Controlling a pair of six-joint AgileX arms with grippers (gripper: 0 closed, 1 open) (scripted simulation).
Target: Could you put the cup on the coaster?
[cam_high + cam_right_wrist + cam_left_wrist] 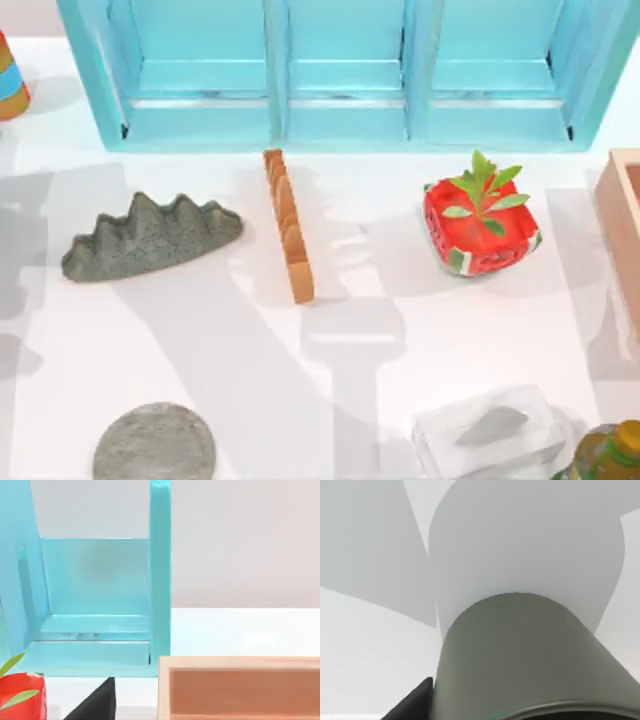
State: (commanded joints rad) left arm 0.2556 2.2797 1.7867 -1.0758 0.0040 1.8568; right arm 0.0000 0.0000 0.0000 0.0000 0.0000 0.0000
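Observation:
The cup (520, 655), plain dull grey-green, looms close in the left wrist view, hanging over the white table and its own shadow. My left gripper (485, 716) is shut on it, with one black finger (415, 702) against the cup's side. The coaster (155, 443), a flat speckled grey disc, lies at the table's front left in the top view, partly cut off by the front edge. My right gripper (160, 716) looks open, one black finger (95, 702) far off to the side, facing the blue shelf and a wooden box (240, 690).
A jagged grey rock lump (150, 237) lies behind the coaster. Mid-table are an orange wooden strip (288, 225) and a watermelon-patterned pot with a plant (480, 228). A blue shelf unit (345, 110) spans the back. The right side holds a wooden box (625, 230), a clear block (490, 430) and a bottle (610, 455).

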